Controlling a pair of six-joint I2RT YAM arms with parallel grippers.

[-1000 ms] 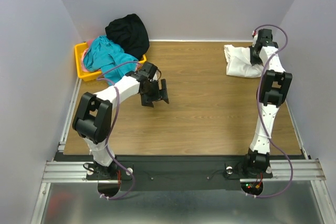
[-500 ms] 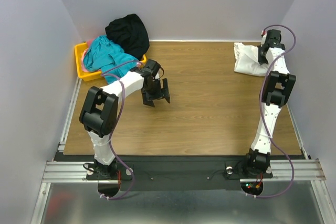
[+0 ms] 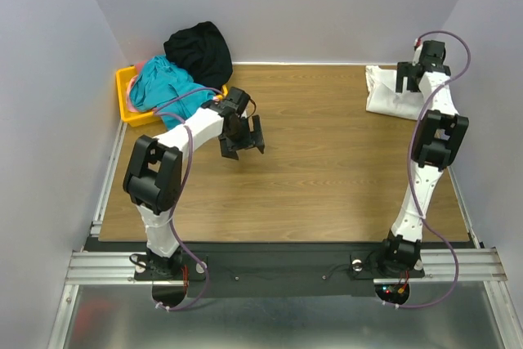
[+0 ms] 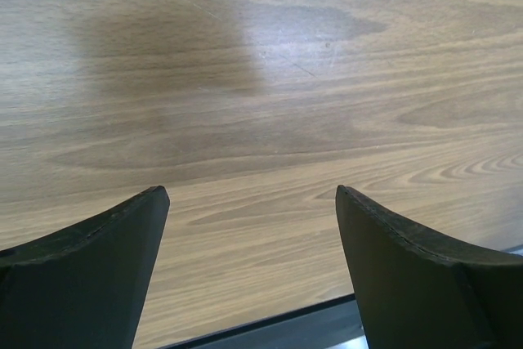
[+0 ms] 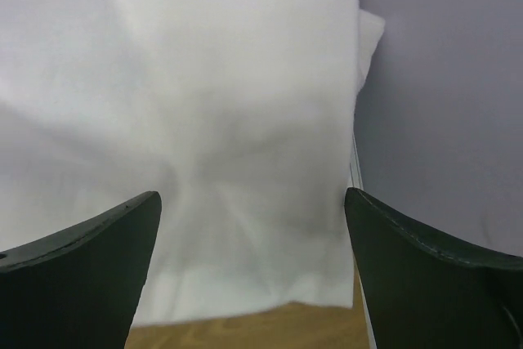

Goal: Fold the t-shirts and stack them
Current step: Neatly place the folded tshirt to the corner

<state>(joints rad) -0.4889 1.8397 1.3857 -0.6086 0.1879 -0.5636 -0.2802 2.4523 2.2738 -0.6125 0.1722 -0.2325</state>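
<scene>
A folded white t-shirt point(image 3: 386, 94) lies in the table's far right corner. In the right wrist view the white t-shirt point(image 5: 204, 96) fills most of the picture. My right gripper point(image 3: 406, 81) hovers just over it, open, with nothing between its fingers point(image 5: 90, 259). Teal point(image 3: 167, 87), black point(image 3: 198, 51) and pink point(image 3: 144, 64) t-shirts are heaped in and over the yellow bin at the far left. My left gripper point(image 3: 243, 141) hangs open over bare wood a little right of the bin; its wrist view shows only the tabletop between the fingers point(image 4: 90, 267).
The yellow bin point(image 3: 124, 102) stands against the left wall at the back. The grey right wall point(image 5: 441, 79) is close beside the white shirt. The table's edge rail point(image 4: 270, 328) shows below the left fingers.
My right gripper carried the white t-shirt farther right toward the corner, then opened and let it go. The left gripper shifted slightly back.
</scene>
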